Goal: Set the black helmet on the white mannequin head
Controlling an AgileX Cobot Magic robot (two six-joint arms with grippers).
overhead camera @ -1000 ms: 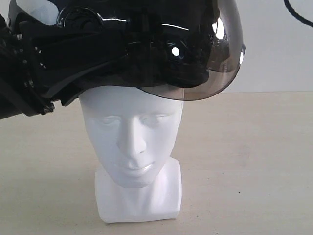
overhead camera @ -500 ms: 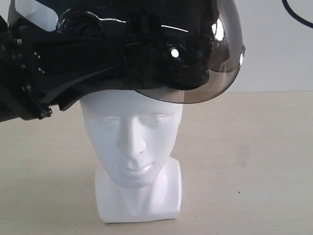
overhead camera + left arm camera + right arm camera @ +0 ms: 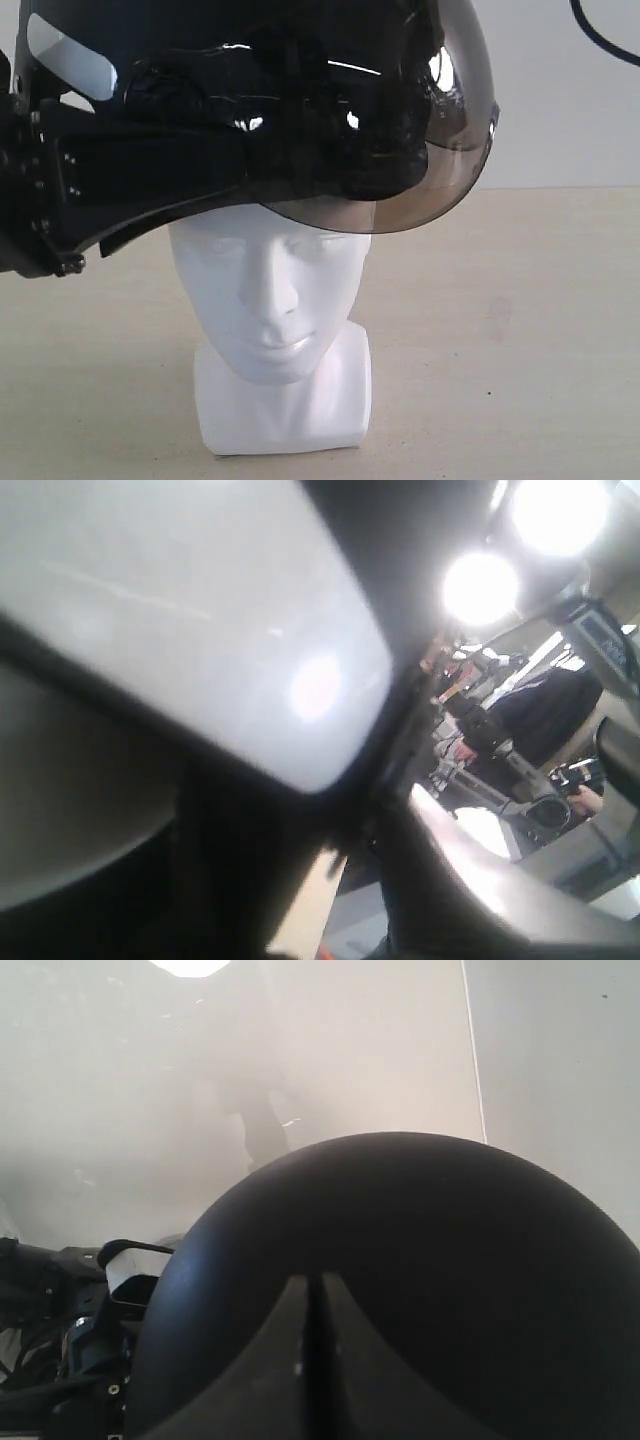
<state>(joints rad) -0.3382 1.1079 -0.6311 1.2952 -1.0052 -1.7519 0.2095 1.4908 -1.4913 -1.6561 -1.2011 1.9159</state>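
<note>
The black helmet [image 3: 280,100] hangs over the white mannequin head [image 3: 270,300], with its rim and smoky visor [image 3: 440,150] covering the crown down to the brow. The head stands upright on its squared base on the table. At the helmet's left edge my left gripper [image 3: 45,190] is shut on the rim; in the left wrist view a blurred close-up of the helmet's white stripe [image 3: 200,630] fills the left part of the frame, with bright lights and the room on the right. My right gripper [image 3: 313,1285] is out of the exterior view; its fingers are pressed together against the helmet's matte dome [image 3: 450,1260].
The beige table [image 3: 520,330] stretches around the mannequin's base, with a pale wall behind it. A black cable [image 3: 605,30] loops at the upper right corner. In the right wrist view the left arm [image 3: 60,1360] shows beside the helmet.
The helmet has come down over the mannequin head, now hiding the forehead. The left gripper has shifted left and downward with it.
</note>
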